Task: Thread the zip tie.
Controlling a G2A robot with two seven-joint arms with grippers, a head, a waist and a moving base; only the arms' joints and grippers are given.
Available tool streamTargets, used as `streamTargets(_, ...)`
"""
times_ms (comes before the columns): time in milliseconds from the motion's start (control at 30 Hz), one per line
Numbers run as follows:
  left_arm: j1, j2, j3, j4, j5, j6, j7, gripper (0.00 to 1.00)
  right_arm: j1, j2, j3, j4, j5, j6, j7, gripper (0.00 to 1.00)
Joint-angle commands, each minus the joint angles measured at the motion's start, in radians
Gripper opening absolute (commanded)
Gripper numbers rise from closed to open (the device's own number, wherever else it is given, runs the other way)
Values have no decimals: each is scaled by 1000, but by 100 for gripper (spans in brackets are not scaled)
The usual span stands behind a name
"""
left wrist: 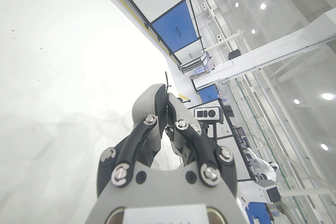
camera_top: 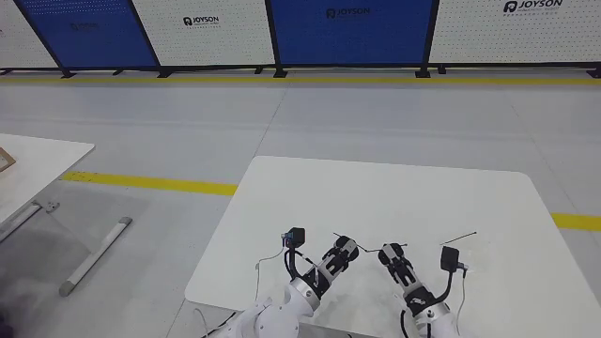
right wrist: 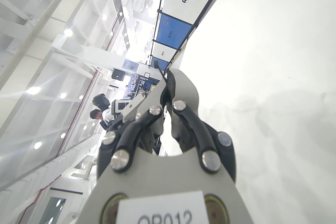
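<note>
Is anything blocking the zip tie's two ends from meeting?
Nothing visible is. The left end effector and right end effector each pinch the zip tie, with only open air between them above the table.

the left gripper (left wrist: pixel 166 93) and right gripper (right wrist: pixel 166 79) share a pale grey housing, black linkage bars (left wrist: pixel 136 135) pinned with silver screws (left wrist: pixel 120 173), and grey jaws lined in black. each base carries a white label (right wrist: pixel 162 206). a black camera box (camera_top: pixel 294 237) flanks each wrist.

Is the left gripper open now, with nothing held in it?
No, the left gripper is shut on a thin black zip tie, and one end of it sticks out past the tips.
</note>
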Motion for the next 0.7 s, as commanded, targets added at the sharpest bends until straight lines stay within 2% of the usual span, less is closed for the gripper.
streamTargets(0,0,0,0,0,0,0,0,0,2,-2,-2,2,-1,0,-1,0)
streamTargets(667,0,0,0,0,0,0,0,0,-22,-7,27,-3,5,-22,1,0)
